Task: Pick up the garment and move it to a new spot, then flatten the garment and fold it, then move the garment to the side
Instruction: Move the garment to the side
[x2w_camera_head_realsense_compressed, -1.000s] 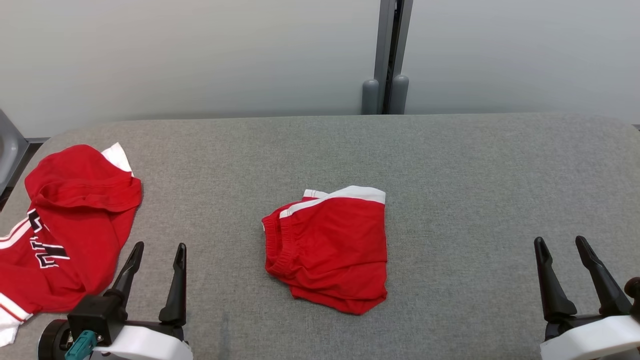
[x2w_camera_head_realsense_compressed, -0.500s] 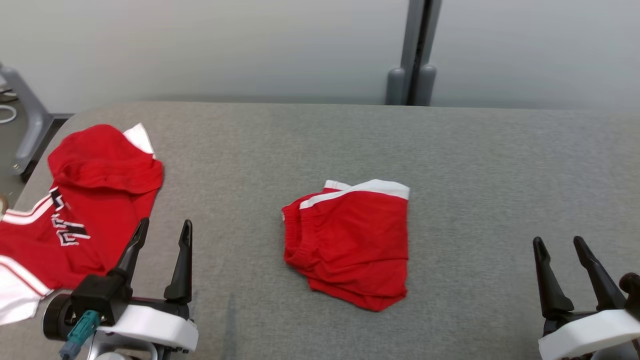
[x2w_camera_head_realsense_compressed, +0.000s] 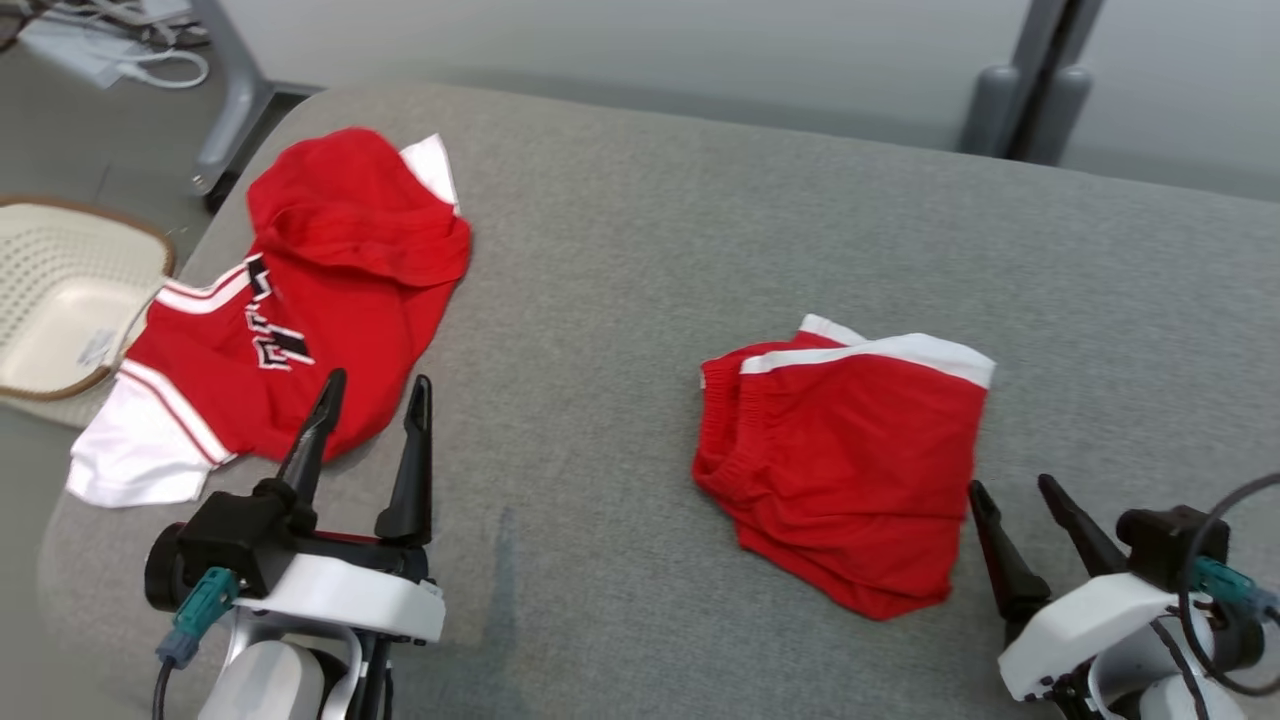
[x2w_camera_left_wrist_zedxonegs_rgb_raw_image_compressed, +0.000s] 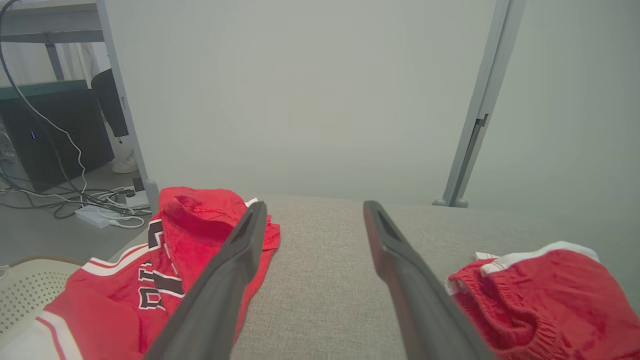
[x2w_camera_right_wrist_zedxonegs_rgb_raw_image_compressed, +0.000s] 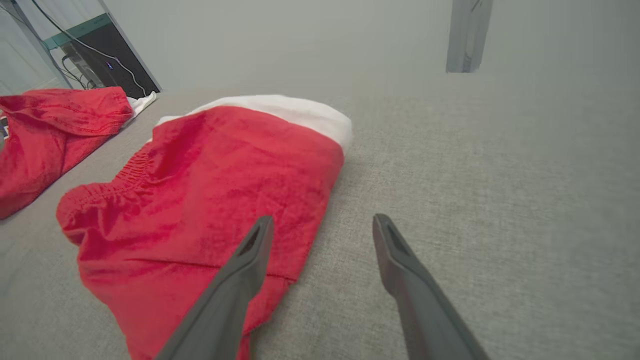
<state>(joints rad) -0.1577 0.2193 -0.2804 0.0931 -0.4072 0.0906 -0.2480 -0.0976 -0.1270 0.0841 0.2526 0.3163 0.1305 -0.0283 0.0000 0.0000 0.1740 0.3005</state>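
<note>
Two red garments lie on the grey padded table (x2w_camera_head_realsense_compressed: 620, 250). A crumpled jersey (x2w_camera_head_realsense_compressed: 300, 290) with white trim and black lettering is at the left end. Folded shorts (x2w_camera_head_realsense_compressed: 850, 470) with a white band lie right of the middle. My left gripper (x2w_camera_head_realsense_compressed: 378, 380) is open, its fingertips just off the jersey's near edge. In the left wrist view it (x2w_camera_left_wrist_zedxonegs_rgb_raw_image_compressed: 315, 205) points between the jersey (x2w_camera_left_wrist_zedxonegs_rgb_raw_image_compressed: 195, 225) and the shorts (x2w_camera_left_wrist_zedxonegs_rgb_raw_image_compressed: 540, 295). My right gripper (x2w_camera_head_realsense_compressed: 1010, 485) is open beside the shorts' near right corner. In the right wrist view it (x2w_camera_right_wrist_zedxonegs_rgb_raw_image_compressed: 322, 219) hovers over the edge of the shorts (x2w_camera_right_wrist_zedxonegs_rgb_raw_image_compressed: 210, 190).
A cream perforated basket (x2w_camera_head_realsense_compressed: 60, 300) stands on the floor off the table's left end. Cables (x2w_camera_head_realsense_compressed: 130, 40) and a metal leg (x2w_camera_head_realsense_compressed: 235, 100) are beyond it. A grey post (x2w_camera_head_realsense_compressed: 1030, 90) rises behind the table. The table's left edge runs close to the jersey.
The head camera has swung left, so everything has shifted right and the basket has come into view. Both garments lie as before. Both grippers stay open.
</note>
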